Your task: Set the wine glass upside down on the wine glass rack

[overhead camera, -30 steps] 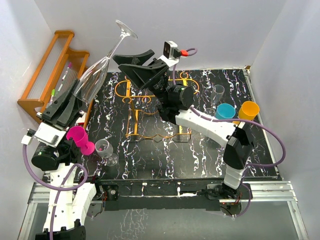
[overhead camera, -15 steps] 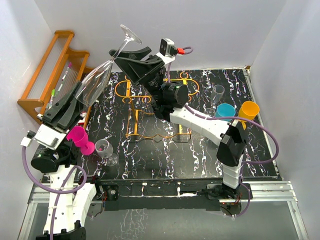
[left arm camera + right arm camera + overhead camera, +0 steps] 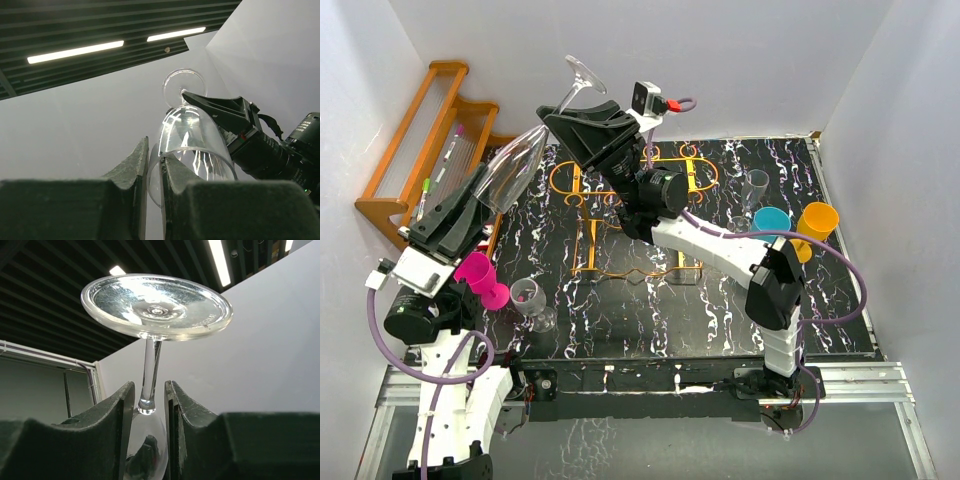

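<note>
A black table veined with white fills the floor of the white-walled booth, and a brown wooden rack leans at its far left corner. The wine glass rack stands on the left half of the table with nothing on its gold wires. The wine glass is in the air above the table's far left, tilted, with its bowl low toward the left arm and its round foot high toward the back wall. The left gripper pinches the bowl's rim, one finger on each side of the glass wall. The right gripper reaches in from the right, just under the foot. Its jaws are narrow, one on each side of the stem, and the right wrist view shows a thin gap on both sides. An orange cup and a teal cup stand side by side near the right edge, with a small clear glass just behind them. A pink goblet and a short clear wine glass stand near the left arm.
</note>
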Action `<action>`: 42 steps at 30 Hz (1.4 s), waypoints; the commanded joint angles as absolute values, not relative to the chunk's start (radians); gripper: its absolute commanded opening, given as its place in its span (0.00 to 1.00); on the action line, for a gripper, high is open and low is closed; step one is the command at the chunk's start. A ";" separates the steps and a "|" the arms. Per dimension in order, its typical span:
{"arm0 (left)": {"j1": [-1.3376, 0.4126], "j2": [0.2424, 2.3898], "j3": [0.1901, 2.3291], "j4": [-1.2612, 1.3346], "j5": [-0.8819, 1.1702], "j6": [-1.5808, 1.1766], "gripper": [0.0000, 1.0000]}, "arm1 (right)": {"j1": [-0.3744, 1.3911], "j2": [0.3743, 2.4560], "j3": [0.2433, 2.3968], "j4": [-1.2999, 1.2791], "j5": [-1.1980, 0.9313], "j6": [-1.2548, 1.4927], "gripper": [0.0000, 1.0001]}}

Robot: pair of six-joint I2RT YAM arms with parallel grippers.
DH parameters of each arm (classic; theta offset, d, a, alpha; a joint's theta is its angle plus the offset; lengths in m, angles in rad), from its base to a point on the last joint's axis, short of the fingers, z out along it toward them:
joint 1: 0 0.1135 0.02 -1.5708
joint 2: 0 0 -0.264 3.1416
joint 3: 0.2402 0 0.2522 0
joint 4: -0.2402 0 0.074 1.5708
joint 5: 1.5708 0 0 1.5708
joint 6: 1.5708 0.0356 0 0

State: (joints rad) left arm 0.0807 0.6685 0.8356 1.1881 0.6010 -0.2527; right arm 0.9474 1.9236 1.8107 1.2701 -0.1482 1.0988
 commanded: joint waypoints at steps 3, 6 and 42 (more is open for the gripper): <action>0.076 0.663 0.832 1.232 0.606 -0.267 0.00 | 0.950 1.934 1.857 1.367 -0.129 1.138 0.21; 0.076 0.665 0.830 1.228 0.606 -0.267 0.00 | 0.951 1.936 1.866 1.355 -0.135 1.146 0.08; 0.077 1.191 1.851 -0.845 0.255 0.281 0.97 | 0.084 1.232 1.255 0.623 -0.240 0.092 0.08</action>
